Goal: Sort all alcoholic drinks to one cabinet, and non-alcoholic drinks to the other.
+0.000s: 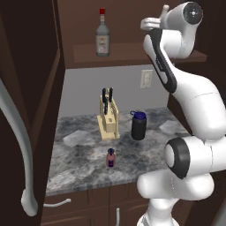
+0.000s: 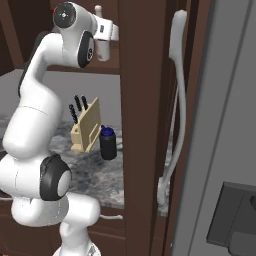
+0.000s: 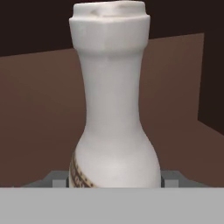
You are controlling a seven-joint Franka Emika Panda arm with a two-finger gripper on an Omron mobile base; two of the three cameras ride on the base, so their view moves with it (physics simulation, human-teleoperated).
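Observation:
My gripper (image 3: 113, 179) is shut on the cream-white slim-necked bottle (image 3: 113, 109), with a dark fingertip against each side of its body. In the left base view the hand is raised to shelf height, and the bottle's top (image 1: 164, 9) pokes up behind it. The clear glass bottle with a red cap (image 1: 102, 37) stands on the plank shelf (image 1: 84, 55) of the open wall cabinet. Down on the counter stand the black blue-lidded bottle (image 1: 138, 126) (image 2: 107, 143) and, nearer the front, the small red bottle (image 1: 111, 158).
A wooden knife block (image 1: 109, 117) stands on the marble counter (image 1: 79, 154) left of the black bottle. An open cabinet door with a long curved grey handle (image 1: 17, 132) hangs at the left. Another door and handle (image 2: 175, 100) stand close on the right.

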